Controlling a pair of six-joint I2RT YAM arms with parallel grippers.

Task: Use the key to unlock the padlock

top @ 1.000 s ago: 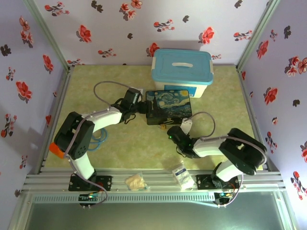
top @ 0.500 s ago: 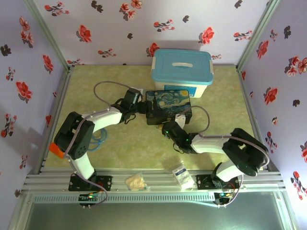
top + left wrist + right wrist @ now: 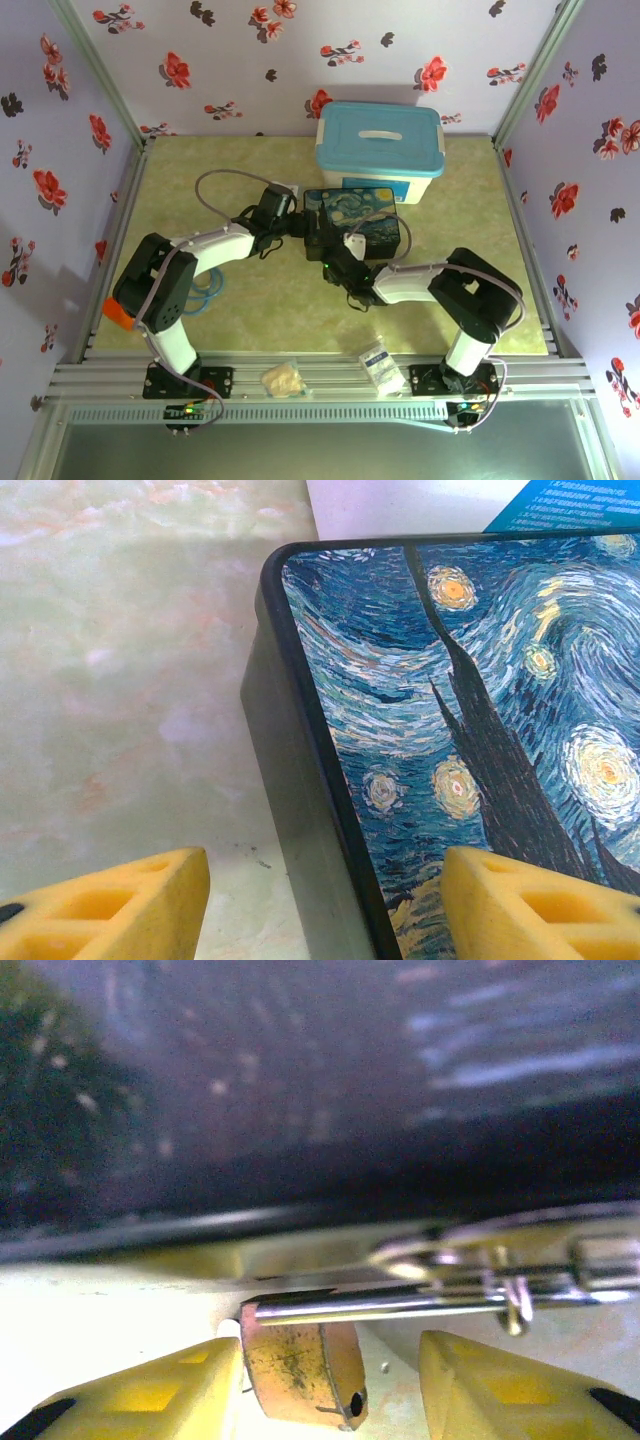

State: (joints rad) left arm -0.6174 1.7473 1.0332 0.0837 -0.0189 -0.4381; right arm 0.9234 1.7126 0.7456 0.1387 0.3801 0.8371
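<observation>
While your right gripper stands part-open, the tiny brass-gold padlock sits between its fingers, unclamped, its thin silver shackle running crosswise, finger to finger.

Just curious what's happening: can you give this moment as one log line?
left fingers: open, straddling painted box corner | right fingers: open, either side of padlock | padlock: hanging at box front

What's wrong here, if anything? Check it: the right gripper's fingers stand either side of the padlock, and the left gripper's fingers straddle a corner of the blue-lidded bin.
One thing is wrong. The left gripper straddles a corner of the Starry Night box, as the left wrist view shows. The right gripper does stand either side of the padlock.
</observation>
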